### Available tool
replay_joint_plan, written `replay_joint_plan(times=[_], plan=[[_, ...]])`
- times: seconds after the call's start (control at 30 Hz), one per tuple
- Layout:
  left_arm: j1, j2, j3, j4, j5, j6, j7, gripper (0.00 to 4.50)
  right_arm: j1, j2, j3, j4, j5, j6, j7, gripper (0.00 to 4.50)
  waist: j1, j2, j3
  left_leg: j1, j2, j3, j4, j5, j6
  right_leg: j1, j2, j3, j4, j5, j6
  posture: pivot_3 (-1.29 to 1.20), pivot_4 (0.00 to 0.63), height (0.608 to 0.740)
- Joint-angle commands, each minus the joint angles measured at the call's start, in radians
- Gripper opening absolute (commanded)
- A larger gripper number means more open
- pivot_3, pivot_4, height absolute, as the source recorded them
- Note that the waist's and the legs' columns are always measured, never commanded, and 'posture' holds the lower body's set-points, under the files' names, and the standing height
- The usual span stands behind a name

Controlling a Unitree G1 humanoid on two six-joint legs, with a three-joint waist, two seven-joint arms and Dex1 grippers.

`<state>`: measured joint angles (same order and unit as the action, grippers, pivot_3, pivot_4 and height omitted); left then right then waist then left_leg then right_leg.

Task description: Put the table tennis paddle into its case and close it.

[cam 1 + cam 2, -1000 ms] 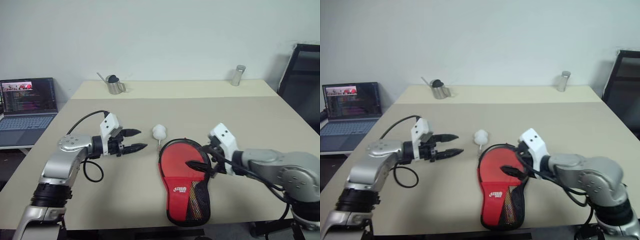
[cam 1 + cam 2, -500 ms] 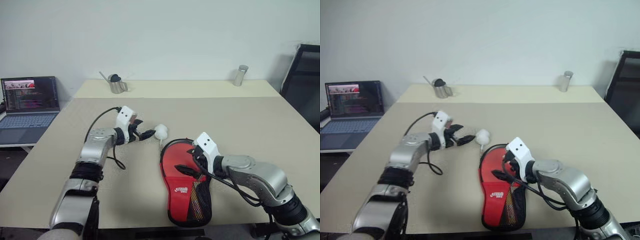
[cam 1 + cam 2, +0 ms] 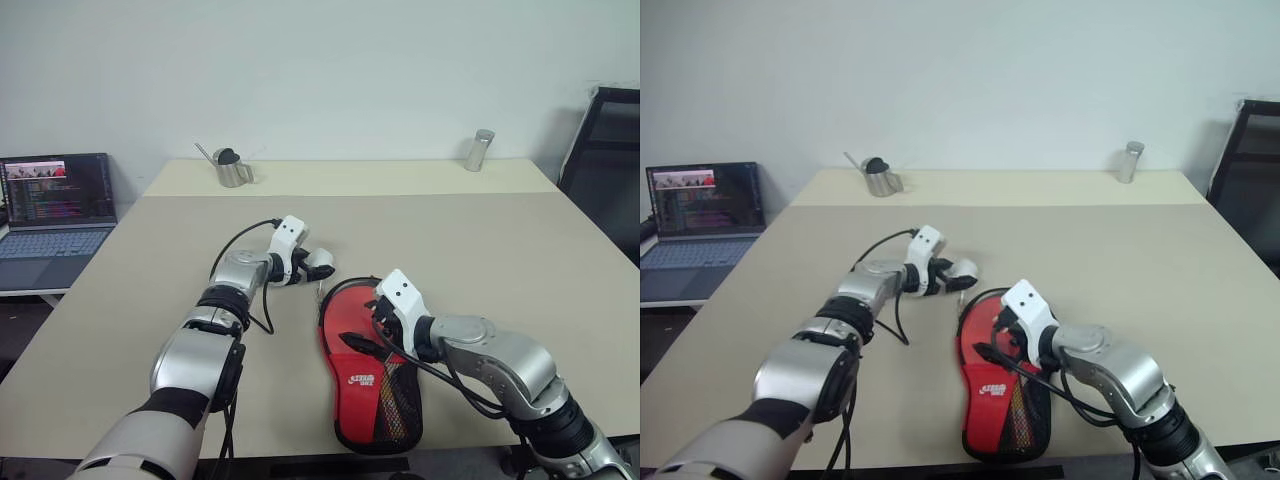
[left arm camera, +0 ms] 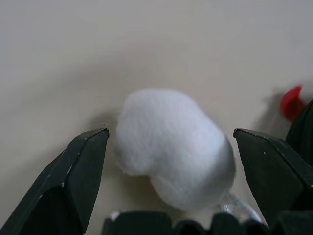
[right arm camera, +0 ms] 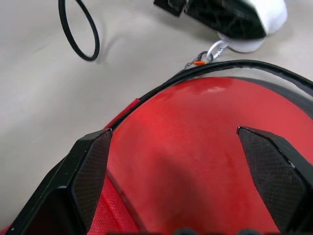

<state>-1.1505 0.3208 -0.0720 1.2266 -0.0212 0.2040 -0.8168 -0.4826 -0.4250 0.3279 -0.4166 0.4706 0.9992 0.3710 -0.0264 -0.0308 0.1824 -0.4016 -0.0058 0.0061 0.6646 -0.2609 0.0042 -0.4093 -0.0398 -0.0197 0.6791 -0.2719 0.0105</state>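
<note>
While seen from the head, lay on the table (image 3: 500,260): red case (image 3: 372,385) with paddle (image 3: 362,322) inside, flap unzipped; beside its top, a white pompom (image 3: 321,263); left wrist: left gripper (image 4: 168,142) spread wide around that pompom, gripping nothing; right wrist: right gripper (image 5: 188,142) wide open over paddle, empty.

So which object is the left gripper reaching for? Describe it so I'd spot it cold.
On the beige table, find the red case near the front edge. Just beyond its rounded end lies a white fluffy pompom between the open left gripper fingers: the only soft white thing there.
</note>
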Motion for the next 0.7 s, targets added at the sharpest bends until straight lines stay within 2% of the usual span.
replay_joint_plan(times=[0.03,0.2,0.27,0.33,0.6,0.67,0.7], plan=[[-0.032,-0.017,-0.004,0.024,0.031,-0.027,-0.007,4.46,0.005,0.013,-0.023,-0.034,-0.018,-0.011,-0.003,4.50,0.000,0.000,0.000,0.000,0.000,0.000,0.000,0.000,0.000,0.000,0.000,0.000,0.000,0.000,0.000,0.00,0.150,0.740],[-0.020,-0.035,0.004,0.034,0.046,-0.038,-0.027,4.46,0.014,0.034,-0.029,-0.036,-0.040,-0.017,-0.012,4.50,0.001,0.000,0.000,0.000,0.000,0.000,0.000,0.000,0.000,0.000,0.000,0.000,0.000,0.000,0.000,0.00,0.150,0.740],[-0.017,-0.036,0.010,0.034,0.048,-0.046,-0.016,4.10,0.015,0.040,-0.030,-0.033,-0.050,-0.023,-0.015,4.50,0.001,0.000,0.000,0.000,0.000,0.000,0.000,0.000,0.000,0.000,0.000,0.000,0.000,0.000,0.000,0.00,0.150,0.740],[-0.011,-0.032,0.015,0.033,0.048,-0.054,-0.011,3.52,0.014,0.045,-0.031,-0.030,-0.062,-0.026,-0.015,4.50,0.001,0.000,0.000,0.000,0.000,0.000,0.000,0.000,0.000,0.000,0.000,0.000,0.000,0.000,0.000,0.00,0.150,0.740],[0.033,0.003,0.044,0.000,0.032,-0.068,-0.022,0.69,-0.003,0.095,-0.054,0.045,-0.101,-0.042,-0.021,4.50,0.000,0.000,0.000,0.001,0.000,0.000,0.000,0.000,0.000,0.000,0.000,0.000,0.001,0.000,0.000,0.00,0.150,0.740],[0.047,0.018,0.054,-0.018,0.027,-0.068,-0.031,0.30,-0.001,0.095,-0.036,0.090,-0.129,-0.069,-0.014,4.50,-0.002,0.000,0.000,0.001,0.000,0.000,0.000,0.000,0.000,0.000,0.000,0.000,0.001,0.000,0.000,0.00,0.150,0.740],[0.051,0.021,0.057,-0.024,0.026,-0.066,-0.035,0.26,-0.001,0.094,-0.030,0.103,-0.139,-0.078,-0.010,4.50,-0.003,-0.001,0.000,0.001,0.000,0.000,0.000,0.000,0.000,0.000,0.000,0.000,0.002,0.000,0.000,0.00,0.150,0.740]])
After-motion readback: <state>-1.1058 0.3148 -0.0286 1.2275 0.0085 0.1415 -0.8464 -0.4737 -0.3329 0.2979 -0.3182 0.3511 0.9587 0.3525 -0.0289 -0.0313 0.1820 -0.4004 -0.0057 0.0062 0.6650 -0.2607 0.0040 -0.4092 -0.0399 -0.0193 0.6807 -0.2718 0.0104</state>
